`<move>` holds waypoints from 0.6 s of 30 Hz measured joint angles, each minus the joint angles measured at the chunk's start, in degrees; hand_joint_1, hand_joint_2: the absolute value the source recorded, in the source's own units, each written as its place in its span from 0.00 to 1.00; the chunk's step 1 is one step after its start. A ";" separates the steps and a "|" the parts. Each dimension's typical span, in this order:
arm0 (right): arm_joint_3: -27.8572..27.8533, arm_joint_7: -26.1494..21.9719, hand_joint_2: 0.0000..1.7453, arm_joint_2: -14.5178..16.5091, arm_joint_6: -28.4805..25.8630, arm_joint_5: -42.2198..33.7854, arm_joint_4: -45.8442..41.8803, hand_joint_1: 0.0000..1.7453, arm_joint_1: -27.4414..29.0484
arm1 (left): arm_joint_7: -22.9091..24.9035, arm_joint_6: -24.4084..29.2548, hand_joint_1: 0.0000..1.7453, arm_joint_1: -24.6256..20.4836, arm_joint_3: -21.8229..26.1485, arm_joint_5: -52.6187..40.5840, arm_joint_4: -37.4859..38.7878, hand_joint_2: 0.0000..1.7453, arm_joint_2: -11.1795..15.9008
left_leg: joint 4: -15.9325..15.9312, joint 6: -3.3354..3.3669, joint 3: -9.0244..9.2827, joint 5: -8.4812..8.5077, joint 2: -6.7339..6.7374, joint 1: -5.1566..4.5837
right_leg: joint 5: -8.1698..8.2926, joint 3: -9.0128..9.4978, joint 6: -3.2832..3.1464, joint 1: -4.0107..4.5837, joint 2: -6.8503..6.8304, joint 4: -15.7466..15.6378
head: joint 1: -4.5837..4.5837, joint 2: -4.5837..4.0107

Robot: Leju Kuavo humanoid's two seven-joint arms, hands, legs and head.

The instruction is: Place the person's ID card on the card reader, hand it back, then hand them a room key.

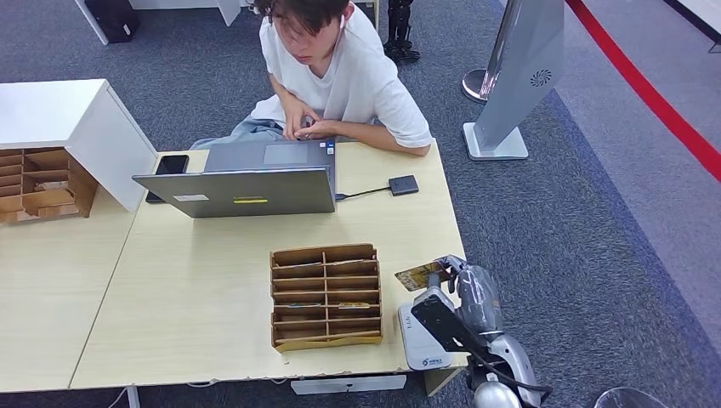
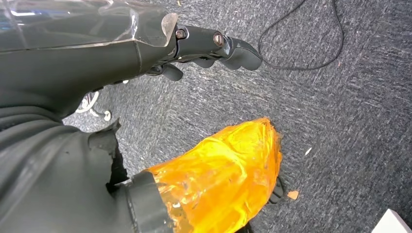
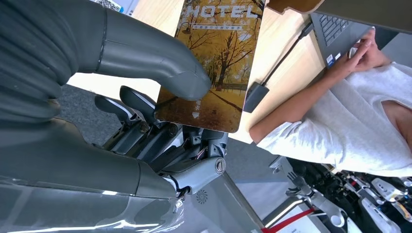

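Hotel key card was pinched by its near end in the right hand, its long axis directed across the worktop to the left.

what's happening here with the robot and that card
The robot's right hand holds a hotel room key card above the near right corner of the desk, beside a wooden card rack and a white card reader. A person sits across the desk at a laptop, hands together at its front edge, not reaching for the card. The left hand hangs over the carpet, holding nothing.
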 joint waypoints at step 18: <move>0.13 -3.95 1.00 1.14 -0.72 0.46 -4.90 1.00 0.60 | 0.19 -0.15 0.00 0.01 0.44 0.15 -0.02 0.00 -0.29 | 0.00 0.00 -0.01 0.00 0.00 0.00 | 0.00 0.00 0.00 0.00 0.00 0.00 | -0.01 0.00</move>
